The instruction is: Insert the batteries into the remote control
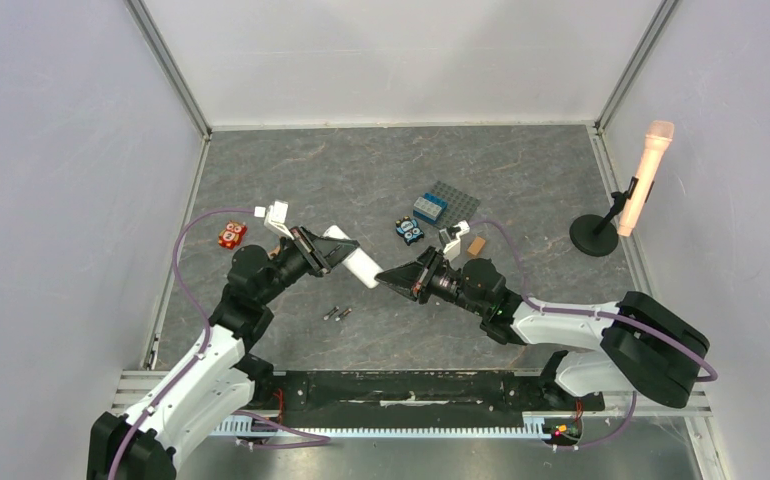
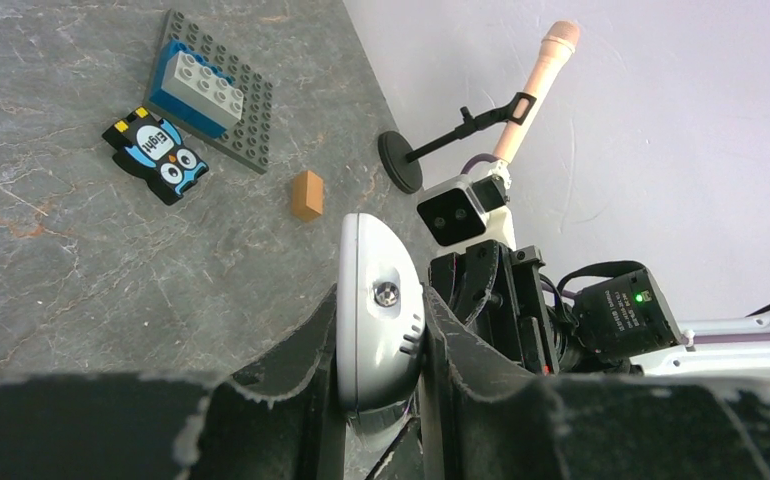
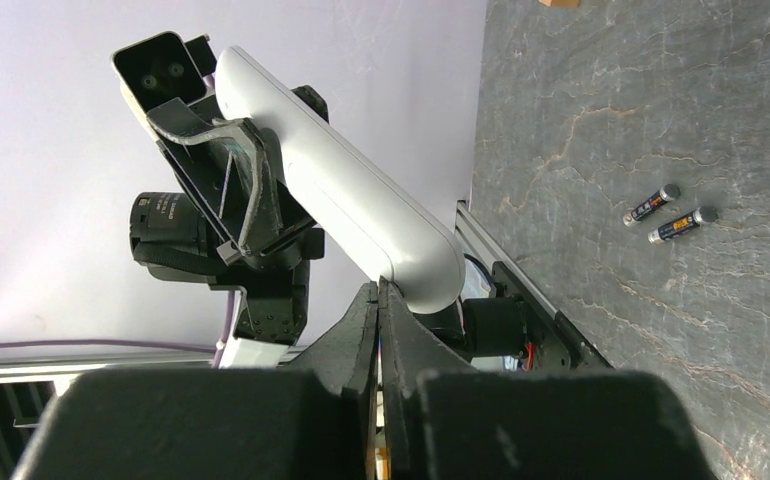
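My left gripper (image 1: 323, 251) is shut on the remote control (image 1: 356, 258), a slim white bar held off the table, its free end pointing right and toward the near edge. In the left wrist view the remote control (image 2: 376, 320) sits clamped between both fingers, a screw showing on its rounded end. My right gripper (image 1: 383, 279) is shut with nothing between its fingers, and its tips (image 3: 377, 288) are at the remote's free end (image 3: 431, 275). The two batteries (image 1: 337, 314) lie side by side on the table below the remote; the right wrist view shows one battery (image 3: 651, 205) beside the other (image 3: 682, 224).
A grey studded plate with a blue brick (image 1: 446, 205) and a penguin tile (image 1: 409, 231) lie behind the right gripper. A small orange-brown block (image 1: 477, 245) sits next to them. A red toy (image 1: 231, 235) lies at the left, and a peach wand on a black stand (image 1: 641, 185) at the right wall.
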